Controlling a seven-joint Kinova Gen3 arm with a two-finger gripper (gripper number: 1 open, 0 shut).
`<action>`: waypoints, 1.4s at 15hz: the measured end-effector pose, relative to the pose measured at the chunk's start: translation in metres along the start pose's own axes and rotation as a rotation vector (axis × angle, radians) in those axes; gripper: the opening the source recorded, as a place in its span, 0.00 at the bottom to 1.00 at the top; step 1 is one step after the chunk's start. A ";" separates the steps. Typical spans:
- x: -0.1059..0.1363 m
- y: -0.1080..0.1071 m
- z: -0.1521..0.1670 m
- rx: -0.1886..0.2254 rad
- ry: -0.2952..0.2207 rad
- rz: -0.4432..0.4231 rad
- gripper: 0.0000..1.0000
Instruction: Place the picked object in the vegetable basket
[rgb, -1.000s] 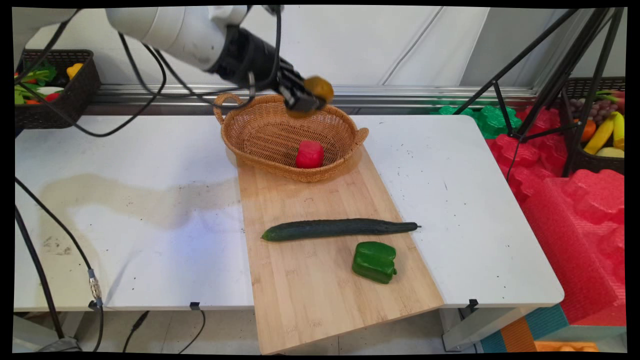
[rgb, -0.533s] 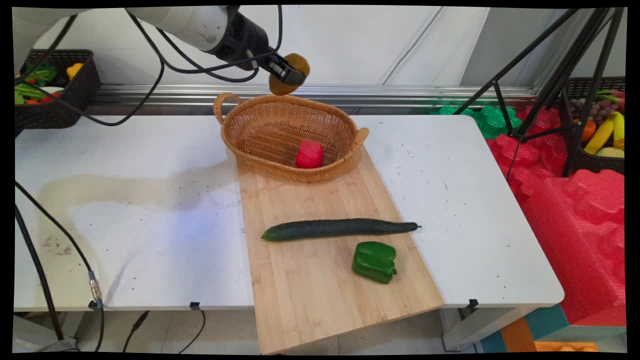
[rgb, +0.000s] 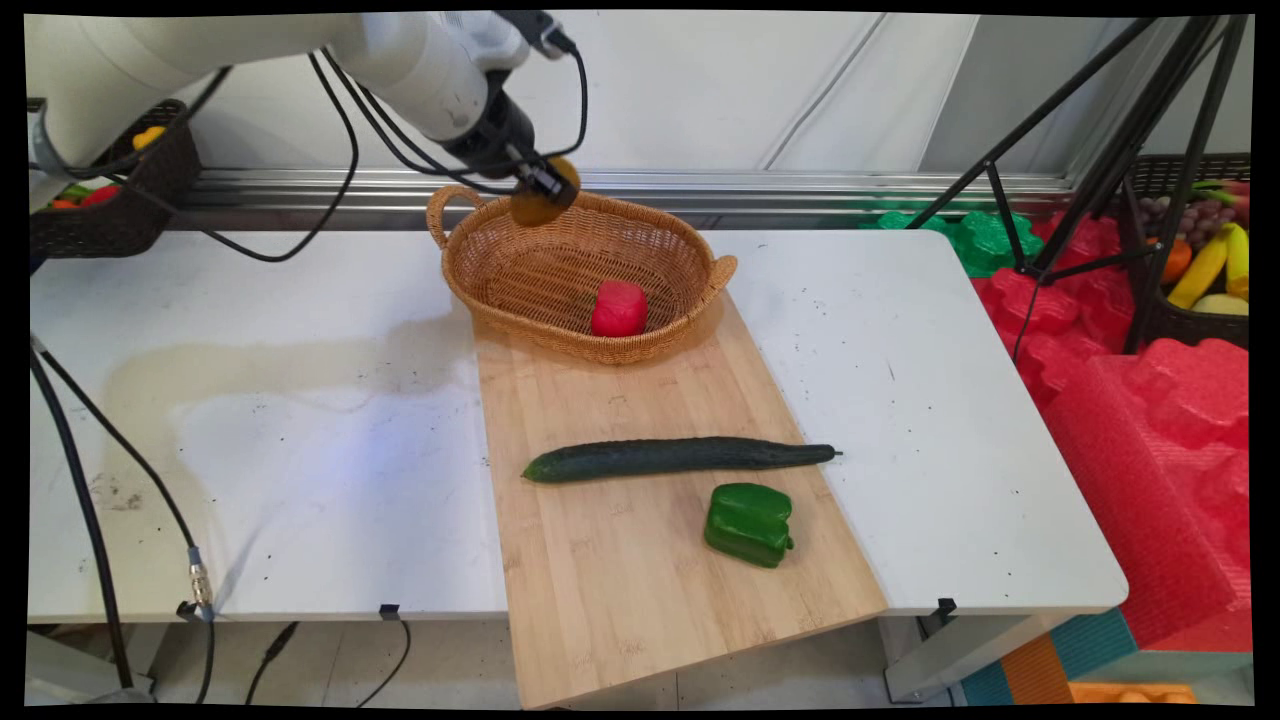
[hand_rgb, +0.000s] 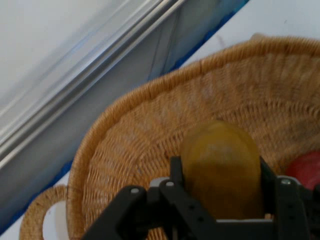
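Black two-finger hand (rgb: 545, 190) clamped on a brownish-yellow rounded fruit (hand_rgb: 221, 167), above the oval woven wicker basket's (rgb: 520, 270) far rim.

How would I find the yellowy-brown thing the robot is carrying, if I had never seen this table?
Find the wooden board lying across the white table, then the woven basket at its far end. Above the basket's far rim, the black gripper has its jaws shut on a rounded yellow-brown fruit. It is the only thing up in the air; the red fruit lies in the basket.
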 end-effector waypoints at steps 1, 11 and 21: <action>-0.002 0.001 0.007 0.008 -0.028 -0.001 0.00; -0.031 0.014 0.064 0.028 -0.227 0.040 0.00; -0.035 0.025 0.083 0.003 -0.222 0.101 1.00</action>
